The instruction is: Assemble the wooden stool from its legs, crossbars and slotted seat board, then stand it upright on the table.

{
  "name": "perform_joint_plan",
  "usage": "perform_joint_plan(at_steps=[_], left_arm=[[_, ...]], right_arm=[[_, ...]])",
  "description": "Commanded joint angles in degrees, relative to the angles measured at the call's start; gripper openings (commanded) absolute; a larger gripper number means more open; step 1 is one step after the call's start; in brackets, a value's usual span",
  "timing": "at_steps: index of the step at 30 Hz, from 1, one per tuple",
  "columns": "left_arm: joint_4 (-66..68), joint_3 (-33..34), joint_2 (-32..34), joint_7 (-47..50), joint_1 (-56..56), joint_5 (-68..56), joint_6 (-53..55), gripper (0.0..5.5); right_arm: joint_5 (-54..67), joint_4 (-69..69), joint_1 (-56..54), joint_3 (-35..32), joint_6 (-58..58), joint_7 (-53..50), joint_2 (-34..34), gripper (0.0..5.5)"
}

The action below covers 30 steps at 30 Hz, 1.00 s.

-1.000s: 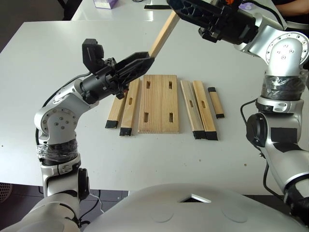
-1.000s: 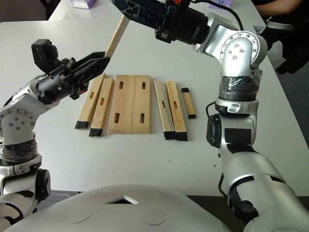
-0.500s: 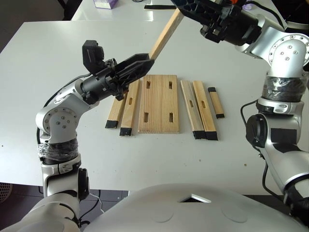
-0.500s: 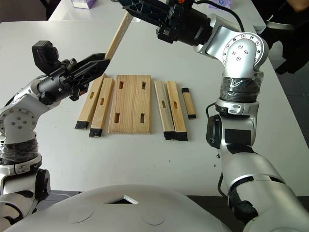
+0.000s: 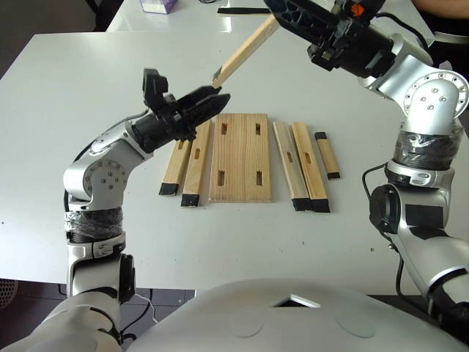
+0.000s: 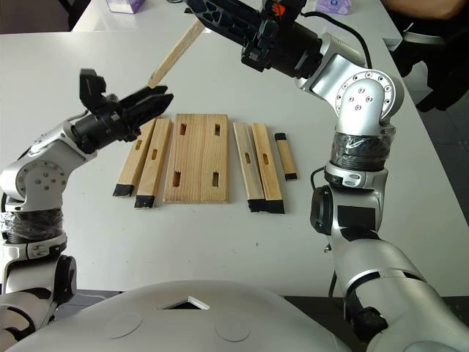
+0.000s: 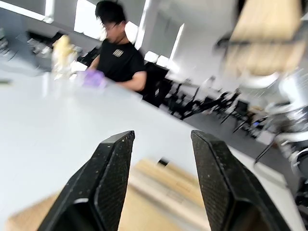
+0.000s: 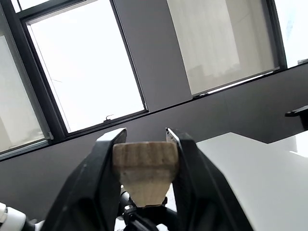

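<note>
Backing off the crossbar (image 5: 242, 51), the left fingers (image 7: 113, 173) are no longer touching its lower end as they were half a second ago, and the crossbar itself is tipping flatter as the right arm is swinging it. Those left fingers are spreading wide with nothing between them, hovering above the desk (image 5: 73, 88) over the far ends of the left pair (image 5: 196, 165) of slotted legs, probably freeing themselves for another part. Beside that pair the board (image 5: 240, 156) is lying flat with its four slots facing up, ready to take leg ends. Just right of it the right pair (image 5: 299, 165) is lying side by side, with the short crossbar (image 5: 327, 155) just beyond. These parts are sitting in a neat row, so assembly seems to be barely beginning. Higher up, toward the far side, the right fingers (image 8: 103, 163) are clamping the crossbar's upper end, holding it in the air slanted down toward the left fingers. Its free end is hanging just apart from them, likely so it can be turned toward a slot.
</note>
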Motion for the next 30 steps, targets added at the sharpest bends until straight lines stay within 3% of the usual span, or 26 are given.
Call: perform_joint_plan(at_steps=[1, 4, 8, 11, 15, 20, 30], left_arm=[[2.0, 1.8, 0.0, 3.2, 8.1, 4.3, -2.1, 2.20], [0.1, 6.9, -4.6, 11.2, 8.4, 2.8, -3.5, 2.20], [-4.9, 10.2, -16.0, 30.5, 1.8, 3.6, -8.0, 2.20], [-4.0, 6.5, -25.3, 45.1, -3.5, 12.5, -13.6, 2.20], [7.8, -1.1, -36.0, 60.5, -13.5, 28.6, -24.3, 2.20], [11.3, -6.7, -37.6, 61.2, -14.8, 36.3, -27.2, 2.20], [12.3, -5.8, -38.9, 59.6, -14.0, 35.7, -29.1, 2.20]], right_arm=[[-8.4, 3.9, 0.2, 1.8, -8.8, 1.0, -3.9, 1.30], [-17.1, 4.8, 3.8, 6.7, -17.3, 6.7, -9.5, 1.30], [-25.2, 8.0, 6.5, 11.4, -27.2, 19.6, -19.7, 1.30], [-29.1, 12.7, 4.2, 14.6, -31.5, 27.4, -23.4, 1.30], [-32.0, 15.6, 4.8, 18.5, -35.3, 35.5, -24.9, 1.30], [-34.1, 14.3, 9.6, 21.4, -38.5, 38.3, -24.3, 1.30], [-34.1, 12.5, 12.8, 20.7, -37.7, 38.6, -24.6, 1.30]])
